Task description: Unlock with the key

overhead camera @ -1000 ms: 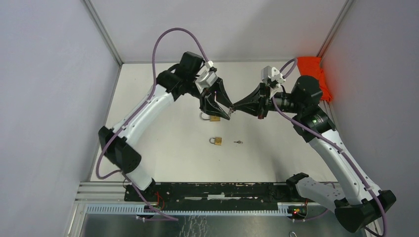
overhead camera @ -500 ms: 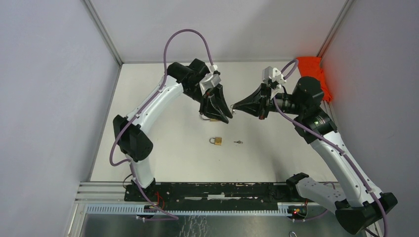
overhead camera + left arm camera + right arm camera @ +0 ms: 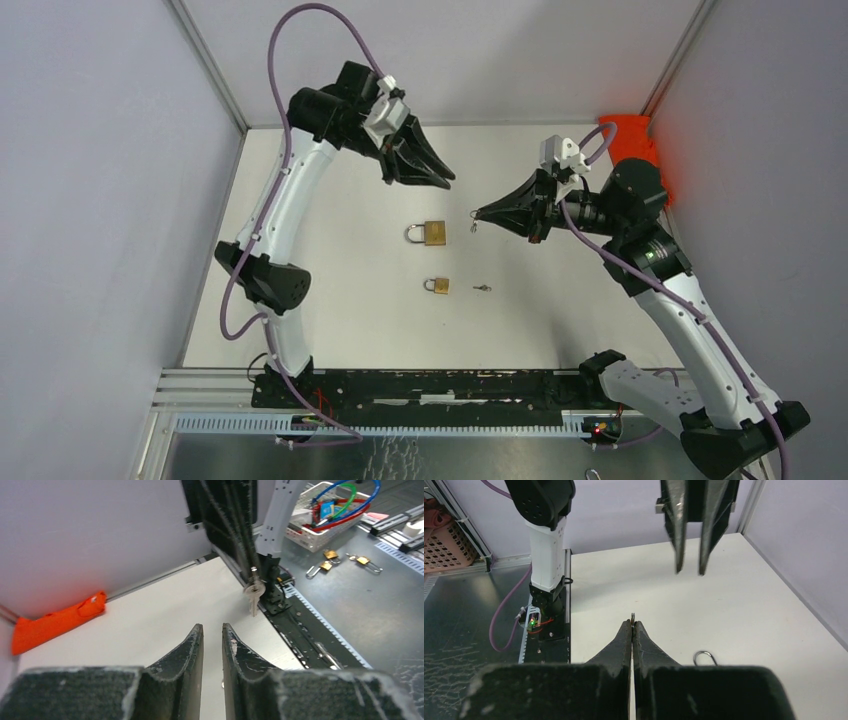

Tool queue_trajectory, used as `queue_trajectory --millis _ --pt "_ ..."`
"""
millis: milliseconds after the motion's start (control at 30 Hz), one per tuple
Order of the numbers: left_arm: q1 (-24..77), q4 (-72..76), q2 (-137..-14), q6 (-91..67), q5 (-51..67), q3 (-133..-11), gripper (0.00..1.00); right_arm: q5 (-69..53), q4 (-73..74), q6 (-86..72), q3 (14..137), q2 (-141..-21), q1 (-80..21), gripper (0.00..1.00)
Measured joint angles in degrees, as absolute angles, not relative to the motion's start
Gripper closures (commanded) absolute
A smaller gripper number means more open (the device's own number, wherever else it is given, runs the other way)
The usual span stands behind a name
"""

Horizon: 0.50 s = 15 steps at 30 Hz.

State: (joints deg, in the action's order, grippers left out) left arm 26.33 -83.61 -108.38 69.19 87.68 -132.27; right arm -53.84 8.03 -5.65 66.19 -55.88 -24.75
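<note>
The right gripper (image 3: 478,213) is pressed fully together on a key (image 3: 254,594). The key's ring is pinched at the very tips and the blade hangs straight down below them. In the right wrist view only a sliver of that ring (image 3: 633,615) pokes out past the closed fingers.

The left gripper (image 3: 447,180) is raised off the table (image 3: 330,280) with its fingers (image 3: 192,647) standing a narrow gap apart and nothing between them. It faces the right gripper tip to tip, with the hanging key just beyond its fingertips and slightly to one side.

The larger brass padlock (image 3: 433,234) lies flat on the table, below and between the two grippers and touched by neither. It is just ahead of the right gripper's tips and lower. Part of its shackle (image 3: 705,656) shows beside the right fingers in the wrist view.

The smaller brass padlock (image 3: 440,286) lies nearer the arm bases, well apart from both grippers, with a loose small key (image 3: 483,288) just beside it.

Any stamp or brand on the padlocks or keys is too small to read.

An orange cloth (image 3: 632,135) sits behind the right gripper's wrist at the far corner. Off the table edge, beyond the hanging key in the left wrist view, spare padlocks (image 3: 326,566) lie beside a white basket (image 3: 315,537) of cables.
</note>
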Motion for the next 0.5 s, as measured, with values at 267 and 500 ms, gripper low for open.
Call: queue_trajectory --millis 267,500 --pt "20.9 -72.8 -107.8 58.1 87.7 -132.1 0.71 -53.9 8.1 -5.6 66.8 -55.6 -24.8 1.00" --pt "27.0 -28.1 -96.8 15.5 68.6 -114.9 0.68 -53.9 8.5 -5.7 67.0 -56.2 -24.8 1.00"
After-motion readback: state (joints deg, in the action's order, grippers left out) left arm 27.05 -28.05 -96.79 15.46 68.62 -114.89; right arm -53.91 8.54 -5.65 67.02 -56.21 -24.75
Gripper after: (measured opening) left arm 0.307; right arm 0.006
